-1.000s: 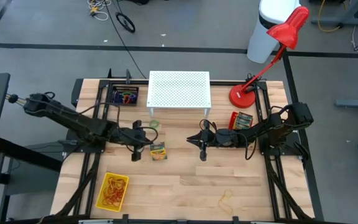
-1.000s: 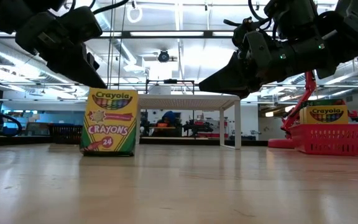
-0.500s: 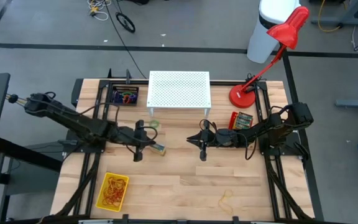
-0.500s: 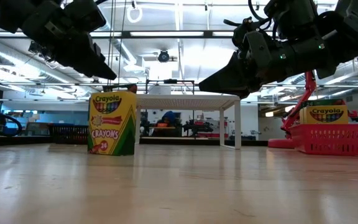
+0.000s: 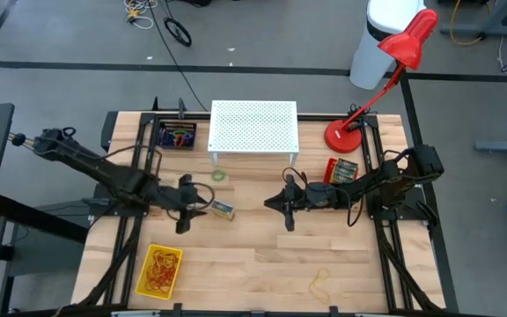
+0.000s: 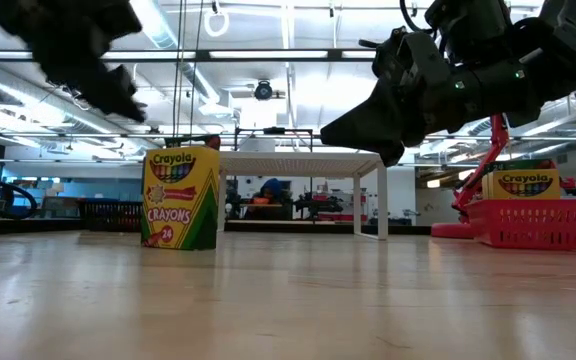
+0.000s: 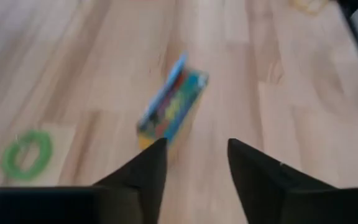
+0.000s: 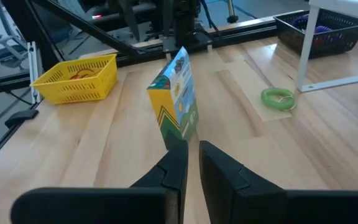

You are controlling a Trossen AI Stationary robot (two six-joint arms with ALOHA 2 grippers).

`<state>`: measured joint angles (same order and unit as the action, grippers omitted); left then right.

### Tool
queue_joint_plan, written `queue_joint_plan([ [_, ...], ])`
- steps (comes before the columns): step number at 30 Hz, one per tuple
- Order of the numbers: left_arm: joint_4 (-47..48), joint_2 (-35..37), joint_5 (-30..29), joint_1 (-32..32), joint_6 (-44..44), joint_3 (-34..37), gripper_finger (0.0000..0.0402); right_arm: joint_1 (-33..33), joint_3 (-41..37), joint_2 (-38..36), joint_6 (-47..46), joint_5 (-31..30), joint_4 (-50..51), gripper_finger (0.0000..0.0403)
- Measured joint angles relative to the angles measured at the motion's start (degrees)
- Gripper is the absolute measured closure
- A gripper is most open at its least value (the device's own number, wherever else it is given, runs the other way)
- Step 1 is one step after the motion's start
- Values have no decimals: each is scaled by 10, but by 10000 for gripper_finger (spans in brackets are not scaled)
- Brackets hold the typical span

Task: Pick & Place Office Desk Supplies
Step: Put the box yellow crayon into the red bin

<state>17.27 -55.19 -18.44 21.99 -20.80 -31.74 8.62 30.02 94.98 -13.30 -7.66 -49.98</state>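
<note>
A yellow-and-green crayon box [image 5: 223, 210] stands upright on its bottom on the wooden table, left of centre; the low view shows its front [image 6: 180, 197]. My left gripper [image 5: 206, 205] hangs open just left of the box and above it. In the left wrist view its gripper [image 7: 194, 146] has the box [image 7: 171, 106] beyond the fingertips, apart from them. My right gripper [image 5: 271, 204] hovers to the right of the box, shut with nothing in it. In the right wrist view its gripper [image 8: 193, 149] points at the box [image 8: 176, 96].
A green loop [image 5: 219, 175] lies near the white perforated stand [image 5: 253, 126]. A black basket of coloured loops [image 5: 177, 136] sits far left, and a yellow basket of rubber bands [image 5: 159, 269] near left. Right: a red basket with a crayon box [image 5: 341, 170] and a red lamp [image 5: 346, 136].
My left gripper has opened and let go of the crayon box, then drawn back toward the table's left edge and up. The box has turned a little about and now stands free on the table. My right gripper has rolled slightly in place.
</note>
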Motion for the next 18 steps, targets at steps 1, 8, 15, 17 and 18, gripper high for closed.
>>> queue_joint_plan([
  [1, 0, 5, -10, 11, -16, 13, 217, 0, 0, 0, 0, 0, 0, 352],
  [8, -126, 26, -95, 51, -79, 138, 163, 0, 0, 0, 0, 0, 0, 352],
  [15, -419, 26, -85, 17, -25, 286, 159, 0, 0, 0, 0, -2, 0, 352],
  [17, -489, 25, -71, 6, -6, 313, 159, 0, 0, 0, 0, -2, 0, 352],
  [18, -493, 23, -69, 1, 3, 313, 159, 0, 0, 0, 0, -2, 0, 352],
])
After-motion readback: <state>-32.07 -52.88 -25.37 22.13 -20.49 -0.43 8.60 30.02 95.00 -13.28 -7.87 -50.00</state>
